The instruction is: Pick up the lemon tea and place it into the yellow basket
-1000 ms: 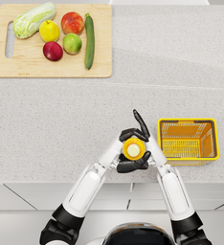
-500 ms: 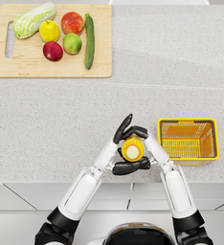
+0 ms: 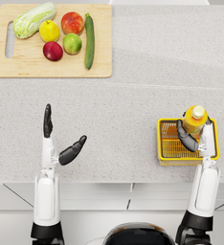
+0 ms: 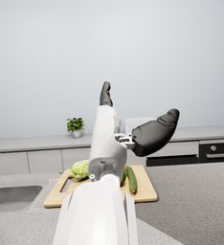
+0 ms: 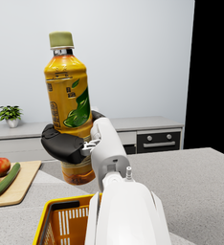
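I have the lemon tea point(image 3: 195, 119) lifted upright in my right hand point(image 3: 194, 139), fingers wrapped around it, above the yellow basket point(image 3: 169, 143); lowering and release remain. The cutting board point(image 3: 51, 69) with its vegetables sits well apart, blocking nothing. My left hand point(image 3: 56, 143) hangs empty, fingers spread.

1 bottle point(image 3: 195, 119), 1 basket point(image 3: 167, 144), 6 produce
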Robot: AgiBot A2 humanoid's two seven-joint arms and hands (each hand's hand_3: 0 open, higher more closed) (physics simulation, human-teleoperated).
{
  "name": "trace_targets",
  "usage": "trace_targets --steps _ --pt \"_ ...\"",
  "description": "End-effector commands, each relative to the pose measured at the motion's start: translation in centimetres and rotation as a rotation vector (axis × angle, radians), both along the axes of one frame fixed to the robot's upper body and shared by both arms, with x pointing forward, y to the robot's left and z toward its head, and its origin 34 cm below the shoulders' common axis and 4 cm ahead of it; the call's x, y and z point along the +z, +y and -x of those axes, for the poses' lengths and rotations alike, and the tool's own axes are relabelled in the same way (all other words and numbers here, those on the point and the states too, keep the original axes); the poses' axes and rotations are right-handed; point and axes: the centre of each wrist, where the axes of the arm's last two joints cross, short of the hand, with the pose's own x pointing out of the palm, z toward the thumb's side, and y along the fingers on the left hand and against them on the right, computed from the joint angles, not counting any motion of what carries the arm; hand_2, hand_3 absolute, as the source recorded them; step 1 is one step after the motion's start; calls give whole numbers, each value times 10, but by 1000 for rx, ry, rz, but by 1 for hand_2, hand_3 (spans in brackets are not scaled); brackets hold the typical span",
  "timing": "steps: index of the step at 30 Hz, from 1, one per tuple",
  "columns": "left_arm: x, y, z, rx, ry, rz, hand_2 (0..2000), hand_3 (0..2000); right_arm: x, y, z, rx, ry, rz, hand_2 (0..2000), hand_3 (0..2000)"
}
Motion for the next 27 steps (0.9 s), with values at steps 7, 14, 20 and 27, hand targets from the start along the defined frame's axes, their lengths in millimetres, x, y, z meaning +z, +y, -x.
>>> trace_targets --steps 7,14,20,27 --pt "11 -1 -17 2 -15 19 0 0 9 19 3 -76 -120 -35 0 367" --pt "59 36 -35 115 -139 64 0 0 76 -9 10 -198 -537 -32 0 0" --pt "39 39 -37 128 -75 80 0 0 54 -7 6 -195 -473 -38 0 0" --pt "36 43 -39 141 -61 91 0 0 48 -6 4 -191 -450 -38 0 0"
